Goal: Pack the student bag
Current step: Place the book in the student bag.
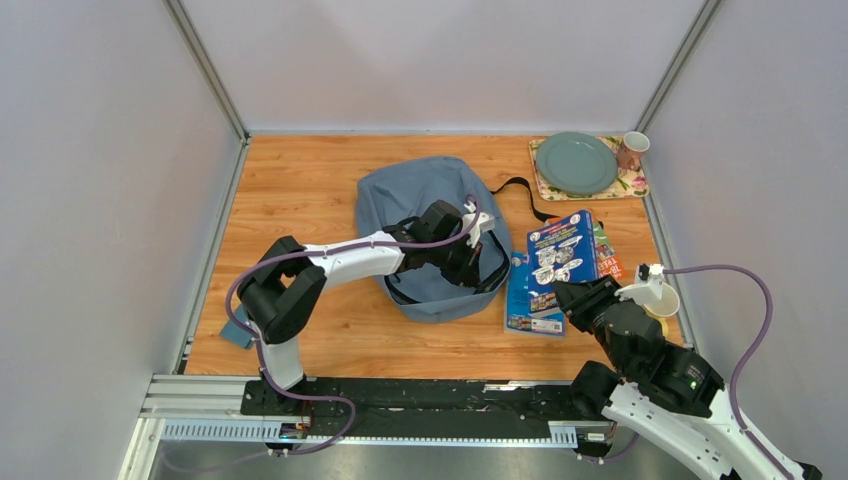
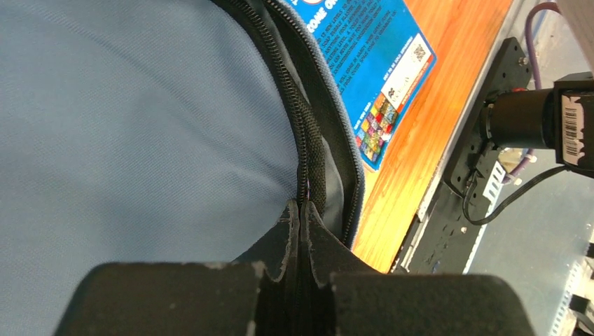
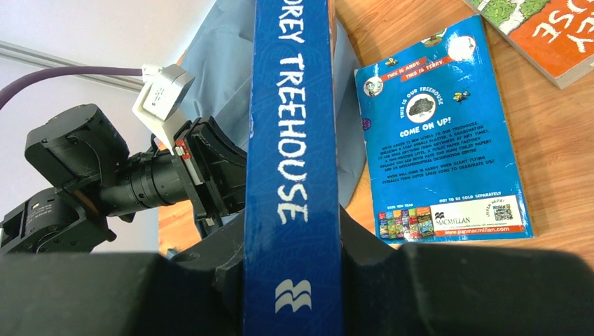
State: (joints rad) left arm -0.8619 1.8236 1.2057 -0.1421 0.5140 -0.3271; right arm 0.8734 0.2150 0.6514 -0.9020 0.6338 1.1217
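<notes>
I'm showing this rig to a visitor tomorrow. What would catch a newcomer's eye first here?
The big grey-blue student bag sits mid-table, with the left fingers pinched shut on its zip edge. Just to its right, the right fingers clamp a blue book on edge, spine facing the wrist camera, near a second blue book lying flat on the wood.

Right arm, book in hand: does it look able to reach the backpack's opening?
Probably yes. The left gripper pinches the zip edge of the backpack on the side facing the right gripper and its Treehouse book; only a flat paperback lies between.
</notes>
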